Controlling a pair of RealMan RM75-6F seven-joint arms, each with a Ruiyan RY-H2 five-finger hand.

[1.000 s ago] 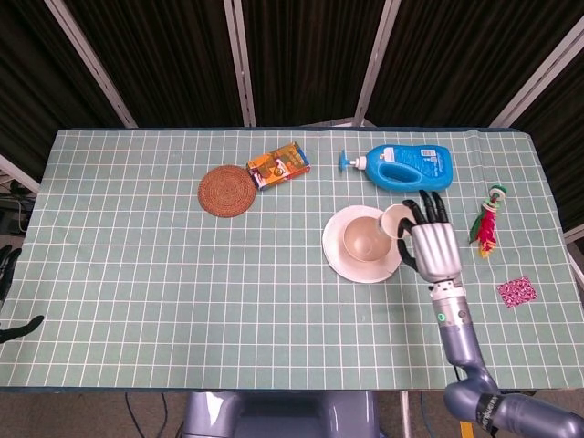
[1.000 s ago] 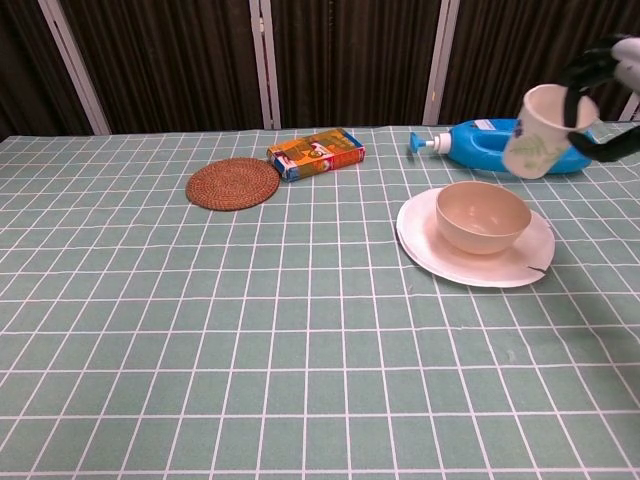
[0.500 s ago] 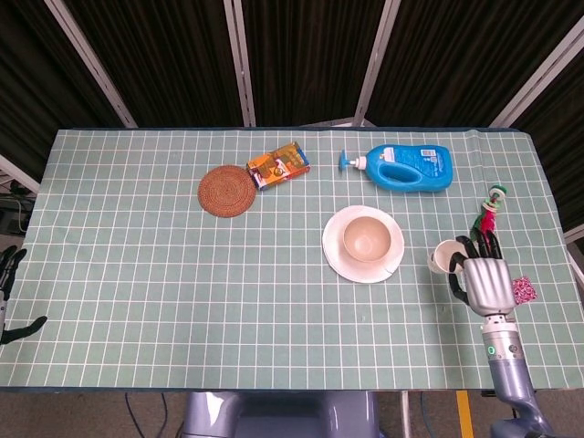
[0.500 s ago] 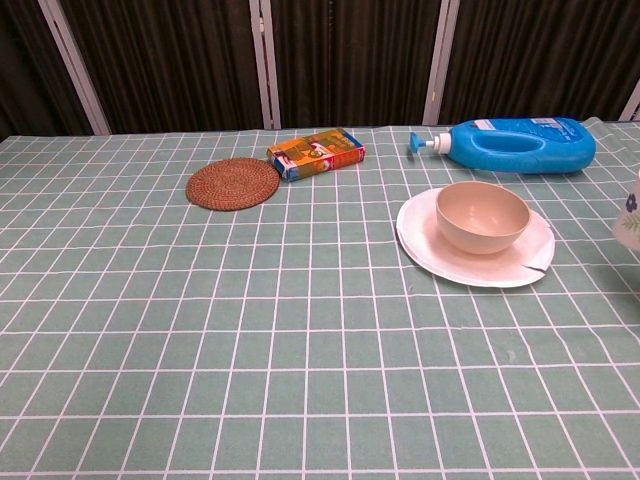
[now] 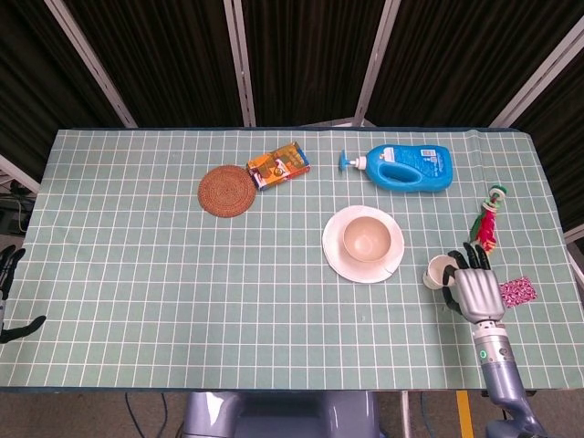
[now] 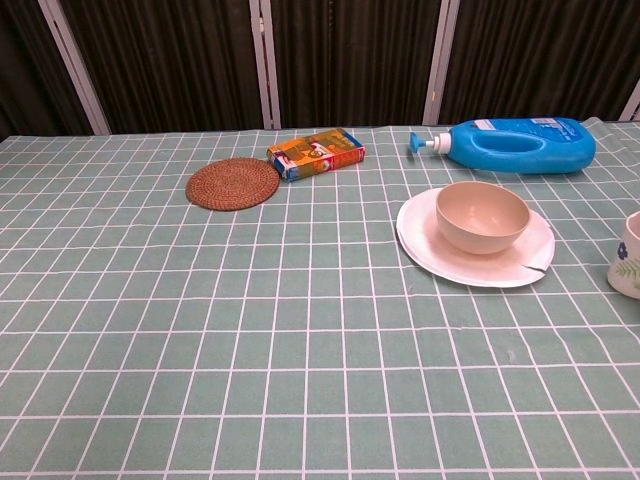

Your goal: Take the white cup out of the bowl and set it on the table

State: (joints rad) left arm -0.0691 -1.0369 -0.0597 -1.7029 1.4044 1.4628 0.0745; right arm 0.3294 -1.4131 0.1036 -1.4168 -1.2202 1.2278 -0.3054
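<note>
White cup [image 5: 440,271]: sitting lower right in the head view, out of the bowl and to its right, well apart from the plate. In the chest view it's cut off by the right edge, upright, with a little green print on its side.
Right hand [image 5: 474,290]: lower right of the head view, just right of the cup. Dark fingers [image 5: 453,265] curl around the cup's right side, so it looks like it's gripping it. Can't tell whether the cup's base is down on the cloth or a hair above it.
Left hand [image 5: 7,274]: barely pokes in at the far left edge of the head view, off the table. Enough showing to say it's open, fingers spread.
Bowl [image 5: 367,239]: beige, on a white plate [image 5: 339,259], a bit right of centre.
Blue bottle [image 5: 406,166]: lying on its side above the bowl, pump nozzle pointing left.
Orange box [image 5: 278,164]: upper middle, just beside a round woven coaster [image 5: 225,190] to its left.
Right-edge stuff: a red and green toy [image 5: 485,222] above the hand, a pink patterned patch [image 5: 516,291] just right of the hand.
Table [image 5: 164,292]: green cloth with a white grid.
</note>
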